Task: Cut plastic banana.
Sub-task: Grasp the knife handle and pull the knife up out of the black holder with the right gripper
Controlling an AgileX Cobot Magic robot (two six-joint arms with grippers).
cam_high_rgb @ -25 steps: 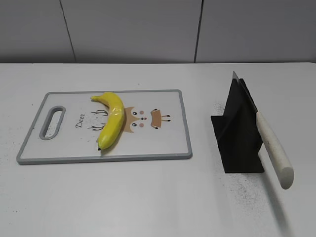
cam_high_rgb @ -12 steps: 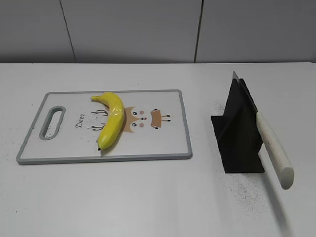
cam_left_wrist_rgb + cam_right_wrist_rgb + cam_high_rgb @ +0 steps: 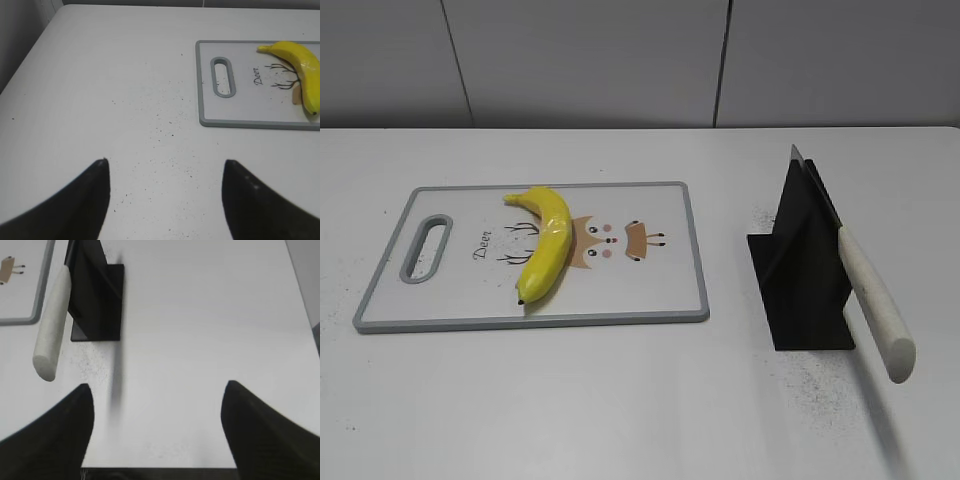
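Note:
The yellow plastic banana [image 3: 547, 245] lies on the cutting board [image 3: 650, 290] at the left of the table; it also shows in the left wrist view [image 3: 302, 65]. A knife with a white handle [image 3: 876, 300] rests in a black stand [image 3: 805, 270]; the handle [image 3: 52, 325] and stand [image 3: 97, 295] also show in the right wrist view. My left gripper [image 3: 165, 167] is open and empty over bare table, left of the board. My right gripper [image 3: 157, 390] is open and empty, near the table's front edge, right of the knife. Neither gripper shows in the exterior view.
The cutting board [image 3: 250, 112] has a grey rim, a handle slot [image 3: 426, 246] and a deer drawing. The white table [image 3: 620, 400] carries dark specks. A grey wall stands behind. The table's near edge [image 3: 160, 472] shows under the right gripper.

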